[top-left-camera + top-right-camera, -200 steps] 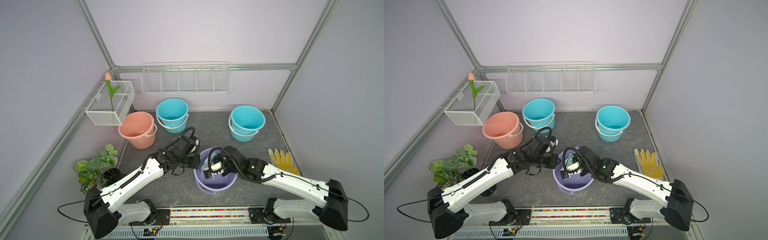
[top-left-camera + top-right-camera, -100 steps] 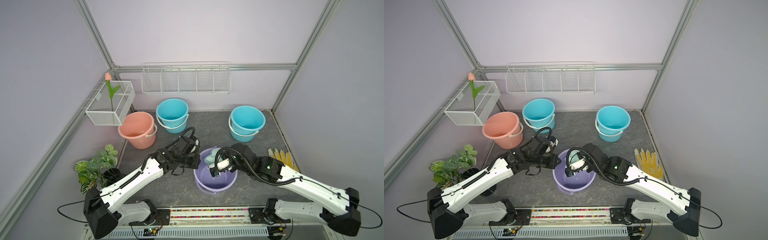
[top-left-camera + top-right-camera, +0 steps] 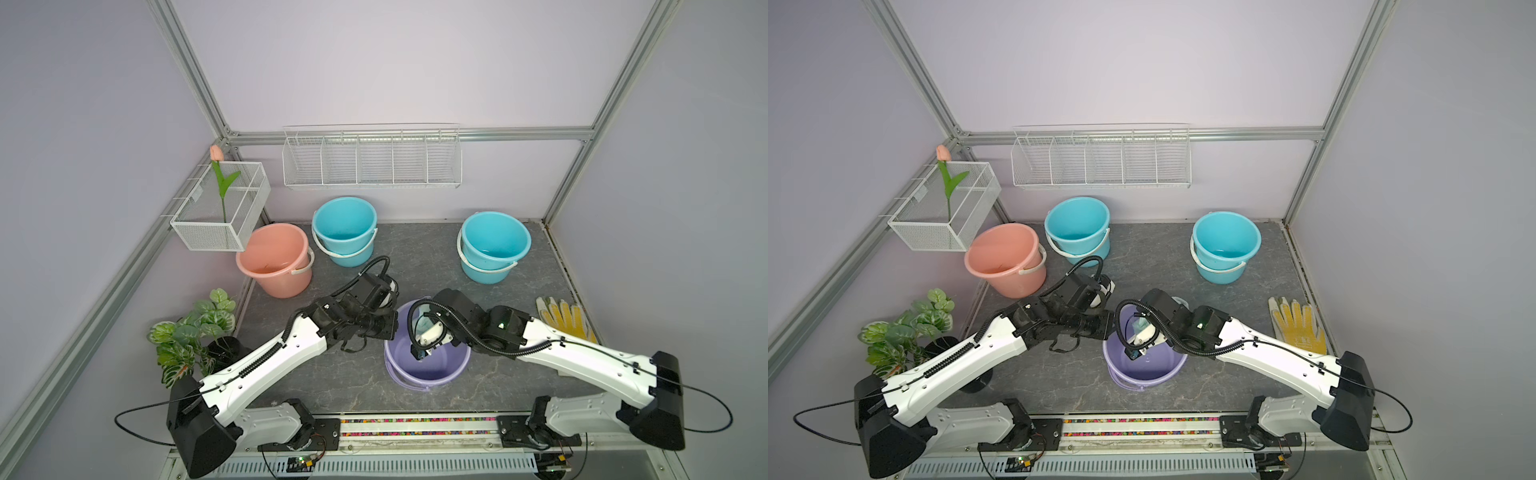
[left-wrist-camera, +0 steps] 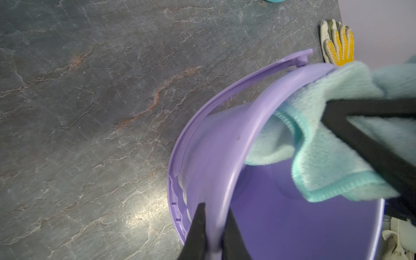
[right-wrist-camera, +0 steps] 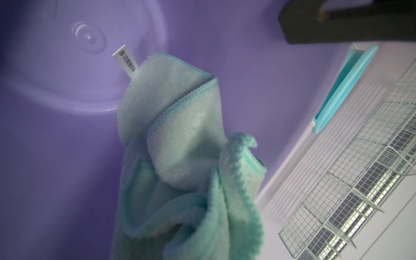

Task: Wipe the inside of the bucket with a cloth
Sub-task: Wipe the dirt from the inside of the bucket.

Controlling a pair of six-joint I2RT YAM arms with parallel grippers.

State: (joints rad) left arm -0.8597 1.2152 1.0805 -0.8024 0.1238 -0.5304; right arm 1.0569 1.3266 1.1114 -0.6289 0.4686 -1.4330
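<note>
Jaws of the left gripper (image 4: 215, 238) stay pinched on the purple bucket's (image 3: 451, 363) 10 o'clock rim, while the right gripper (image 4: 326, 114), turned since half a second ago, clamps the cloth (image 5: 180, 157) inside near 12 o'clock, bunched, mint-green, its white tag (image 5: 125, 61) pointing at the floor.

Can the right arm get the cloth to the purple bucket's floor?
Likely yes: right gripper holds the cloth inside the purple bucket, floor bare below it; left gripper only pinches the rim.
</note>
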